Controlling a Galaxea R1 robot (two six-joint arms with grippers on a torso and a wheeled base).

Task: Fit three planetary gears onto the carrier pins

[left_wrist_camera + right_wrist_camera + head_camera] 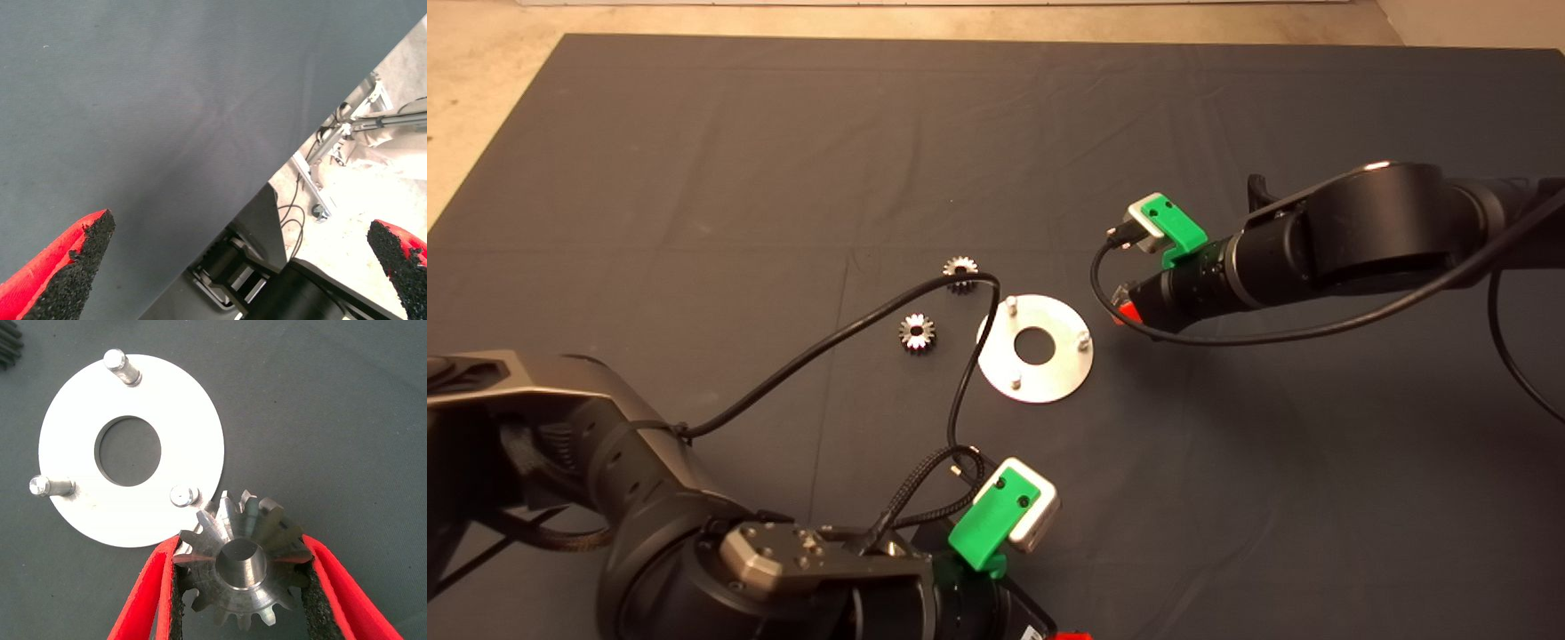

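Clamped between the right gripper's (243, 577) red fingers (143, 600), one planetary gear (243, 563) sits level with its centre hole facing the wrist camera, its teeth just beside the nearest of the carrier pins (181, 495) without touching it. All three pins stand bare on the silver disc (1035, 348), which lies flat near the middle of the dark surface (996, 151). From above, this right gripper (1129, 311) hangs just off the disc's side toward the right edge of the surface. Two more gears lie loose on the mat on the disc's other side: one (917, 332) toward the left edge, another (960, 273) a little farther toward the far edge, partly crossed by a black cable (818, 351). Left gripper (240, 267) waits at the near edge, fingers (73, 257) wide apart, nothing between them
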